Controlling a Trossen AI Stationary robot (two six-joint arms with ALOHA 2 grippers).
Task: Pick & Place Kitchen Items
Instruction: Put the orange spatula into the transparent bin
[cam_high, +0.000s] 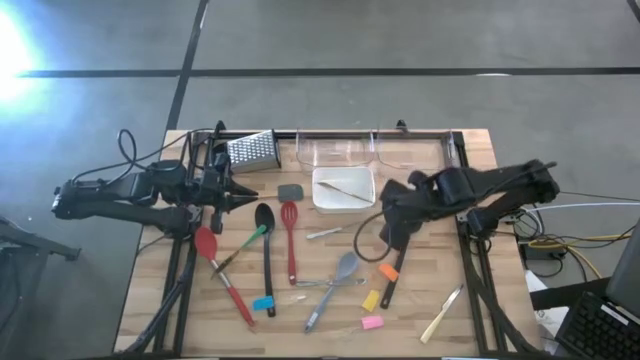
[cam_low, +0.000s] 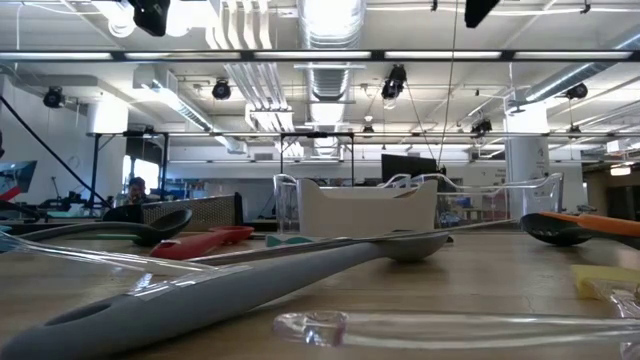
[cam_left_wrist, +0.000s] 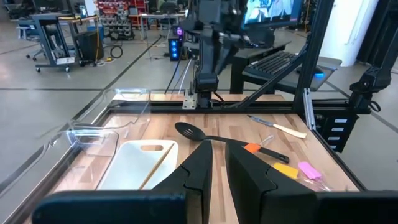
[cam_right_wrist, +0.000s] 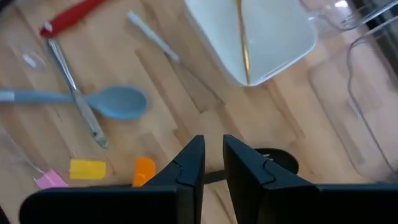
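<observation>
Kitchen items lie across the wooden table: a red spatula (cam_high: 290, 240), a black spoon (cam_high: 266, 250), a grey spoon (cam_high: 335, 285) crossed by metal tongs (cam_right_wrist: 74, 93), a black slotted spoon (cam_left_wrist: 189, 130) and small orange (cam_right_wrist: 144, 169), yellow (cam_right_wrist: 87, 168), pink (cam_high: 371, 322) and blue (cam_high: 263, 303) pieces. One wooden stick (cam_right_wrist: 244, 43) rests in the white tray (cam_high: 343, 188). My right gripper (cam_right_wrist: 213, 162) hangs shut and empty, pointing down above the slotted spoon's head near the tray. My left gripper (cam_left_wrist: 217, 165) waits shut and level at the table's left, beside the grater.
A steel box grater (cam_high: 252, 150) stands at the far left. Two clear bins (cam_high: 345, 150) (cam_high: 410, 150) stand along the far edge behind the tray. A knife with a pale handle lies near the front right corner. A red spoon (cam_high: 222, 270) lies at the front left.
</observation>
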